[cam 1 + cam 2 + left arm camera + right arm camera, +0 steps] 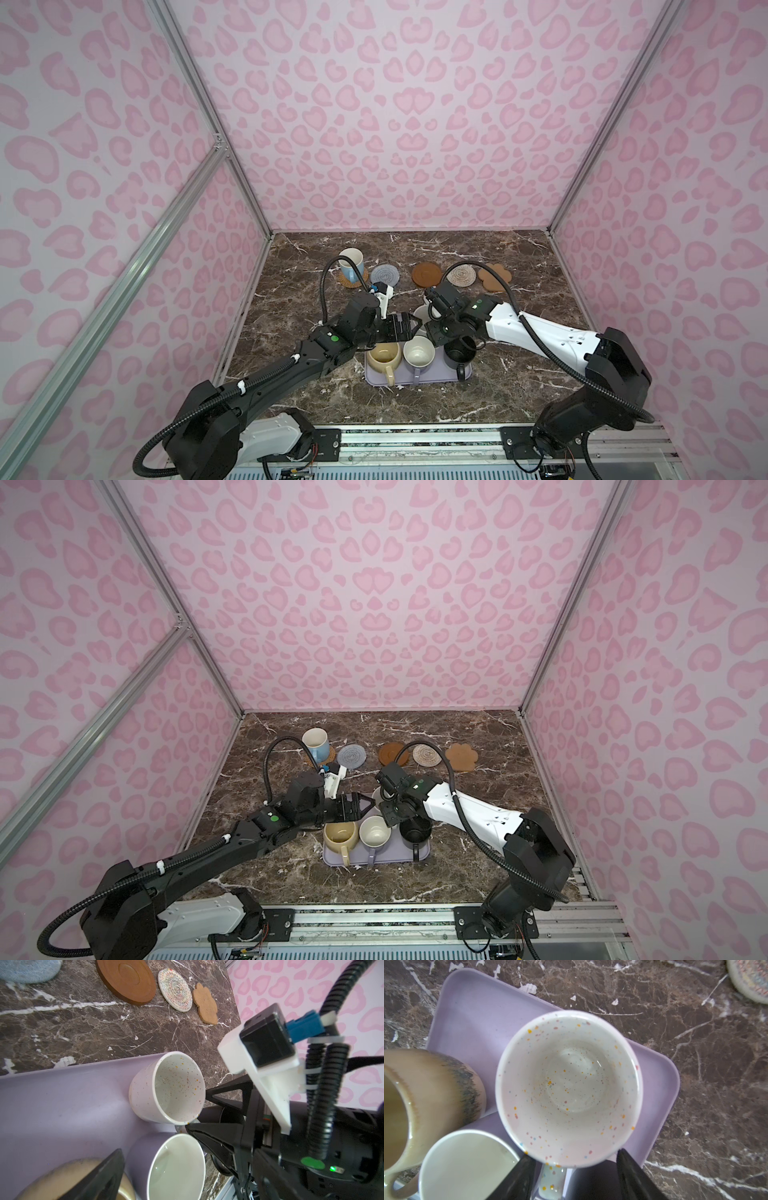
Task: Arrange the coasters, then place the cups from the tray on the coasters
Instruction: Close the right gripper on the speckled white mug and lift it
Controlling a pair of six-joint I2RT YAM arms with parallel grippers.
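Note:
The light blue cup (351,262) stands on the orange coaster (360,283) at the back left. To its right lie the grey-blue (384,274), brown (427,274), beige (460,275) and paw-shaped (494,274) coasters, all bare. On the lavender tray (432,376) stand the yellow (384,359), lavender (419,352), black (459,353) and speckled white (569,1084) cups. My right gripper (574,1153) is open, its fingers on either side of the speckled cup's handle (552,1180) with a gap left. My left gripper (401,328) hovers wide open over the tray's back left, holding nothing.
Pink patterned walls close in the marble table (519,332) at the back and both sides. Both arms meet over the tray, their wrists close together. A metal rail (415,440) runs along the front edge.

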